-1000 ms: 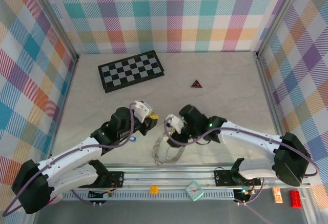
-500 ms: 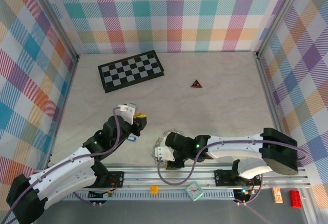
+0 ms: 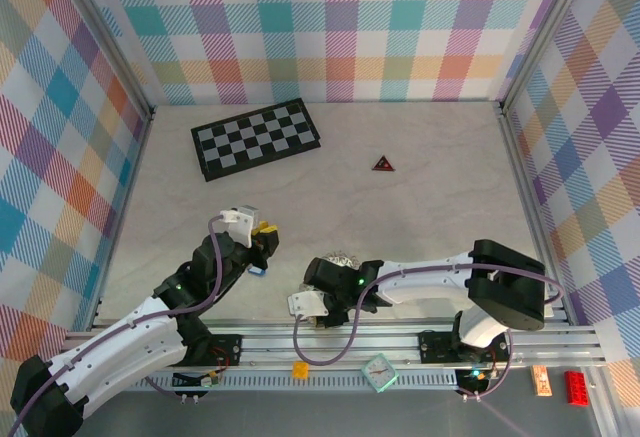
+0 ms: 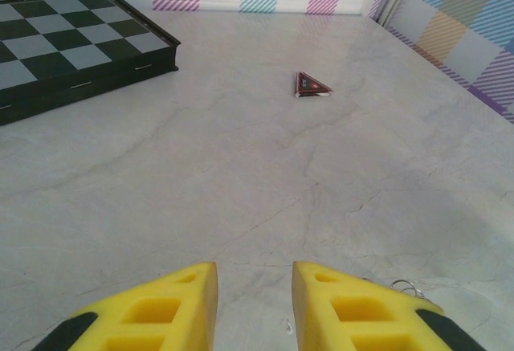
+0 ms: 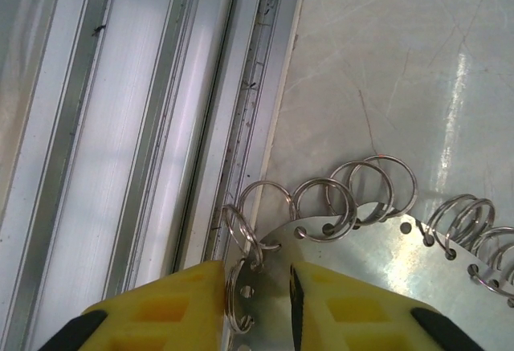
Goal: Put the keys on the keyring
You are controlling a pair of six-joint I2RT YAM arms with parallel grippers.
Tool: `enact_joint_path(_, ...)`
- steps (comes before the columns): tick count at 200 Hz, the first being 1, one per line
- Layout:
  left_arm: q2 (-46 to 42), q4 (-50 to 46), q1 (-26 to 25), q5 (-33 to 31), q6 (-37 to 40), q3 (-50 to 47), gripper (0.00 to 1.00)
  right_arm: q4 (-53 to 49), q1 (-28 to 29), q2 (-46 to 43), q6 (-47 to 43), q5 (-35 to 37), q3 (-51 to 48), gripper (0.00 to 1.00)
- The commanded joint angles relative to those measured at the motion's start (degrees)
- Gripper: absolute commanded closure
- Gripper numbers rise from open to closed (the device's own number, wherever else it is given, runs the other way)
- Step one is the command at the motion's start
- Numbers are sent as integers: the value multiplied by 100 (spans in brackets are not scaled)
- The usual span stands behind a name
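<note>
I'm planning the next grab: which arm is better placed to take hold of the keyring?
Right. The right gripper straddles the keyring on its perforated strip, beside the near rail. The left gripper faces bare table, with the keyring just at its view's lower right corner.

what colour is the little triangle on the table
Dark, nearly black, with red edges; the triangle shows best in the left wrist view.

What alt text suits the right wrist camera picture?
A silvery metal strip with punched holes carries a row of wire rings, lying on the pale table beside an aluminium rail. Two yellow jaws straddle the strip's end.
</note>
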Motion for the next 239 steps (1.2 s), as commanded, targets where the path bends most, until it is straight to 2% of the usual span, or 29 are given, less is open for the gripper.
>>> enact_joint_path(1, -63, 7, 18, -56, -57, -45, 71, -155, 56, 64, -198, -118, 138, 75)
enact_joint_path(50, -48, 41, 19, -35, -66, -58, 71, -210, 56, -281, -176, -335, -15, 68)
enact_joint_path(161, 16, 120, 19, 28, -84, -50, 72, -283, 71, 104, -229, -241, 71, 74)
enact_joint_path(190, 15, 130, 18, 32, -84, -41, 73, -208, 78, 139, -220, -155, 67, 78)
enact_joint_path(239, -11, 121, 19, 31, -75, -26, 73, -182, 72, 158, -290, -55, 71, 92)
